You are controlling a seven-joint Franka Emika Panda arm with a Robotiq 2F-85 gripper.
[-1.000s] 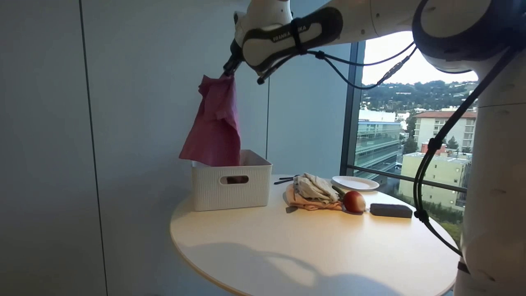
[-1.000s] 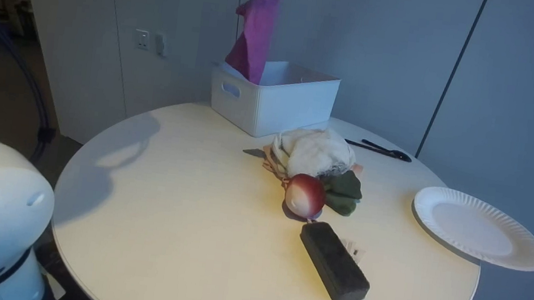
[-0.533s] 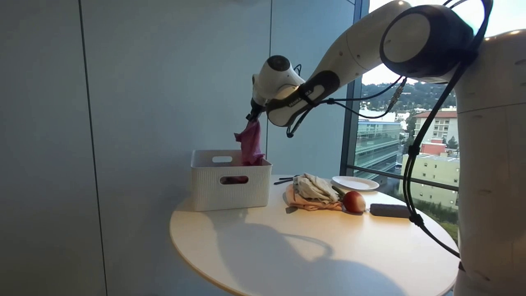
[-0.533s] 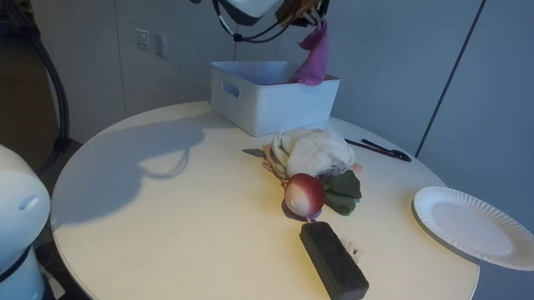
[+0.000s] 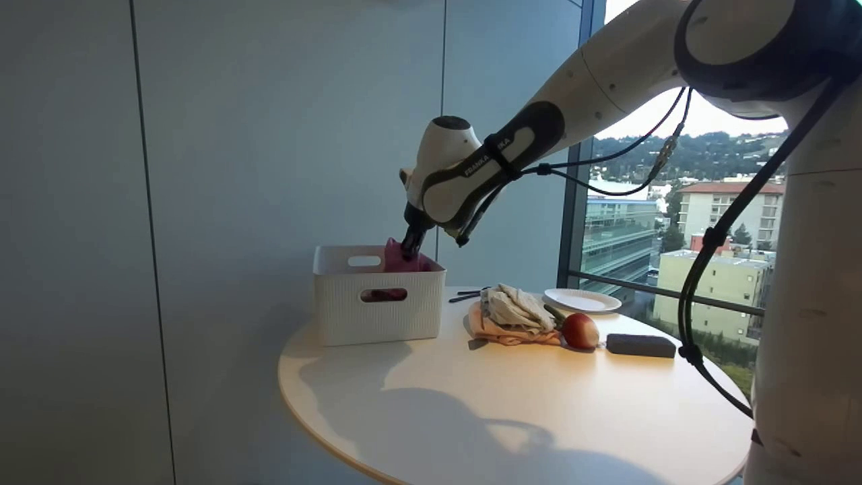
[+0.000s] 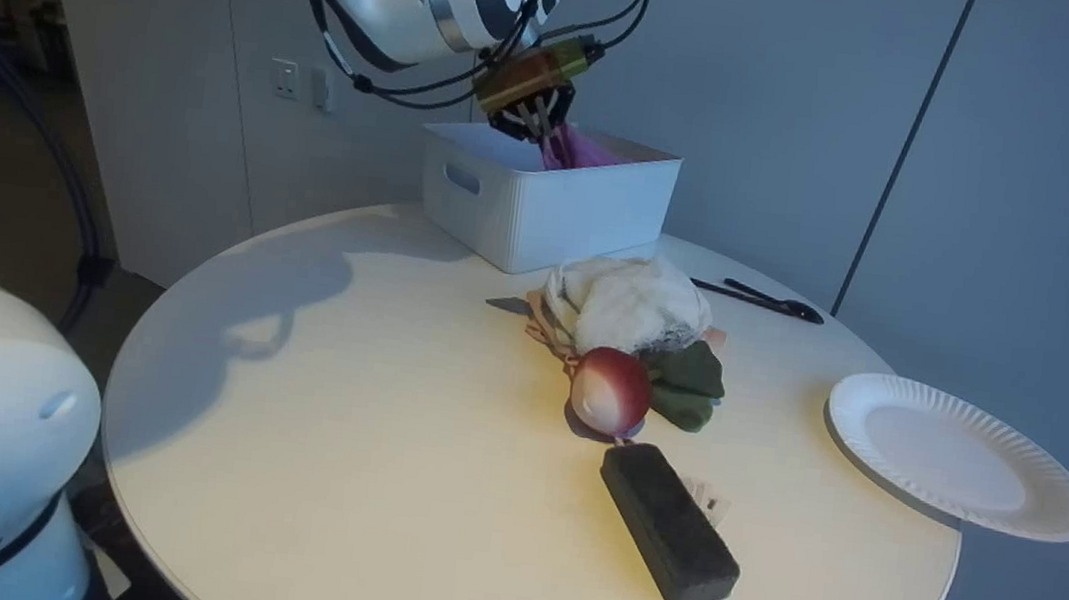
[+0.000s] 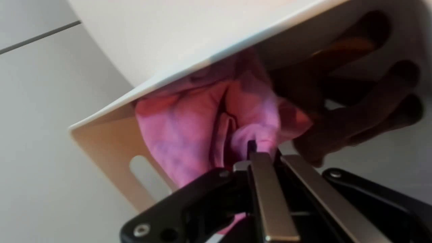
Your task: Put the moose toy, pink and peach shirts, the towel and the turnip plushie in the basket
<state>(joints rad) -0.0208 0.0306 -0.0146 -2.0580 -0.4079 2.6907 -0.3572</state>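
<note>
The gripper [image 7: 265, 152] had the pink shirt [image 7: 194, 130] pinched inside the basket [image 5: 377, 322]: drop-off time, surely! Letting go looked next.

The pink shirt [image 5: 394, 259] is held by the fingers [image 5: 411, 243] within the opening of the white basket [image 5: 377, 323], while on the surface [image 5: 572, 397] the towel [image 5: 517, 309] is heaped on the peach shirt [image 5: 493, 331], between the basket and the turnip plushie [image 5: 580, 331].

Grey panelled wall [image 5: 283, 155], round table [image 5: 572, 387], daylit window [image 5: 626, 215]
</note>
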